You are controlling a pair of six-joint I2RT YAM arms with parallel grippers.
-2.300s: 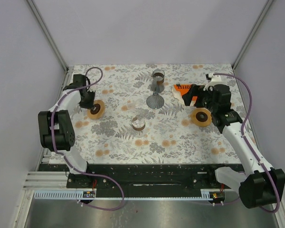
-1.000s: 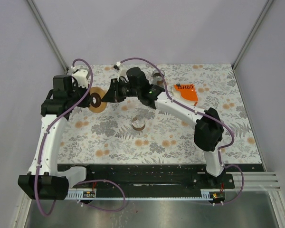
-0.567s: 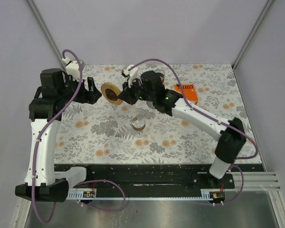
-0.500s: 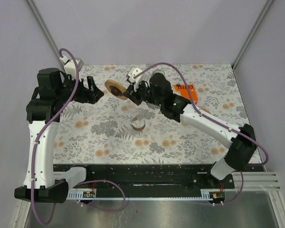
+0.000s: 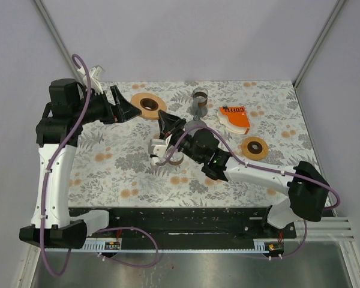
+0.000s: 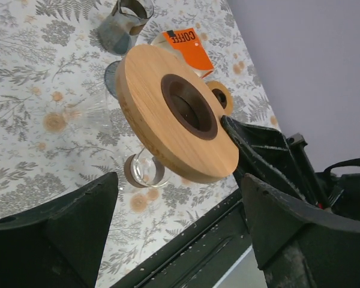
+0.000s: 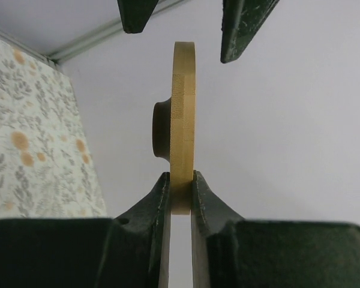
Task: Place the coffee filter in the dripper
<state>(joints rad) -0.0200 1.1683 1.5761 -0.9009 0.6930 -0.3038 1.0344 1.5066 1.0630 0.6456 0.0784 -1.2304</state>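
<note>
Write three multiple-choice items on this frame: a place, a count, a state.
1. Where is the coffee bag?
A) back right of the table
B) near left corner
C) under the glass

2. How many wooden rings show from above?
A) one
B) two
C) four

3. The raised ring is:
A) lying flat
B) clamped by the right gripper
C) resting on the bag

Answers:
1A: it lies towards the far right edge.
2B: the raised ring plus a flat ring lying right of centre.
3B: its jaws pinch the rim, while the left gripper stands open around it.
</note>
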